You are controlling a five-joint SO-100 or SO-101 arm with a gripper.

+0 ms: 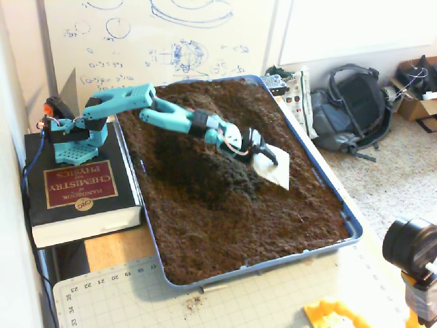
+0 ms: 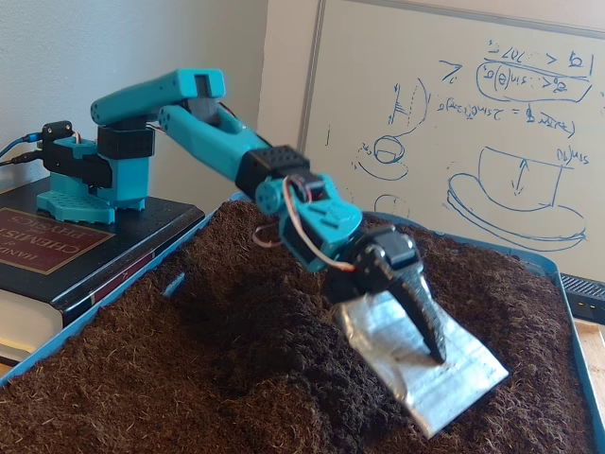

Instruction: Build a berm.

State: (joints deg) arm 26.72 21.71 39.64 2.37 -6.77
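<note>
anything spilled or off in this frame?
Minor spill: a few soil crumbs lie on the cutting mat, outside the blue tray near its front edge. The gripper carries a flat silver blade lying on the soil beside the berm. Nothing looks damaged.

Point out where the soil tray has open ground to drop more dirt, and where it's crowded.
Open soil lies along the tray's near end, between the berm and the front rim. The far corner by the whiteboard is also bare. It is crowded mid-tray, where the claw and its silver blade lie beside the berm.
</note>
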